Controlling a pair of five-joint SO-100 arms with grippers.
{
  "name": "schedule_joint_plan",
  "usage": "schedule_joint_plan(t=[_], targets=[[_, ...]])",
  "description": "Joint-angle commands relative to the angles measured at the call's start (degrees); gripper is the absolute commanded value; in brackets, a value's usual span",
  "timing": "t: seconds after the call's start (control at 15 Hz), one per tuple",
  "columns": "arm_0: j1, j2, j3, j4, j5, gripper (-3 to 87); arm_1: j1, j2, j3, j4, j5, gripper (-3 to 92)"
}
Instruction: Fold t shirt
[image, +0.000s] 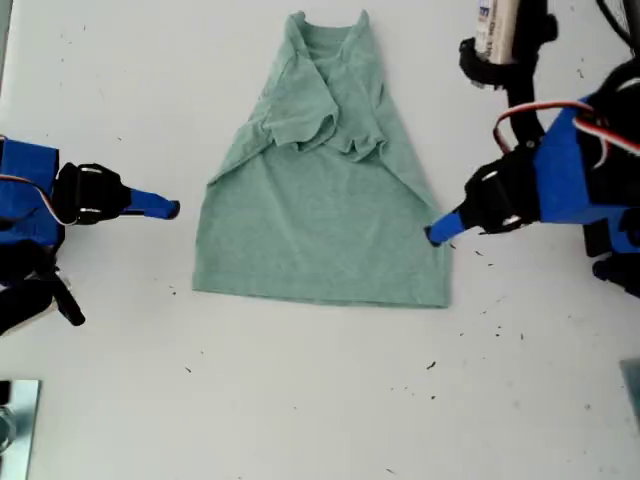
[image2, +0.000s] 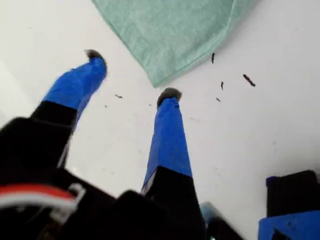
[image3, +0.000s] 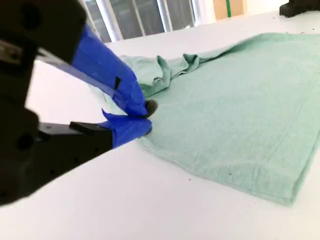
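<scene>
The t shirt (image: 325, 190) lies flat on the white table (image: 300, 400), sleeves folded inward. My second gripper (image: 437, 233) pinches its side edge at the exterior view's right. My first gripper (image2: 132, 75) hangs spread over bare table, just beside a hem corner.

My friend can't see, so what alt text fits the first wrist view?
My first gripper holds its two blue fingers open over a white table, pointing toward a corner of the pale green t shirt. Dark specks dot the table nearby.
</scene>
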Motion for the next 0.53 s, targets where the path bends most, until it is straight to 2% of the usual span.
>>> schedule_joint_plan(t=[0.0,0.07,0.27,0.4,0.47], targets=[[-0.18,0.35,0.7,-0.26,0.35,-0.2,0.88,0.26,0.18,0.0,-0.09,21.0],[-0.26,0.35,0.7,-0.26,0.35,-0.2,0.97,0.26,0.79,0.0,-0.18,33.7],[-0.18,0.35,0.7,-0.26,0.35,-0.2,0.26,1.32,9.4,-1.58,3.69,34.6],[-0.26,0.35,0.7,-0.26,0.35,-0.2,-0.88,3.08,22.41,-11.16,6.59,33.1],[-0.18,0.35,0.7,-0.26,0.35,-0.2,-1.76,3.87,30.15,-18.81,7.82,32.3]])
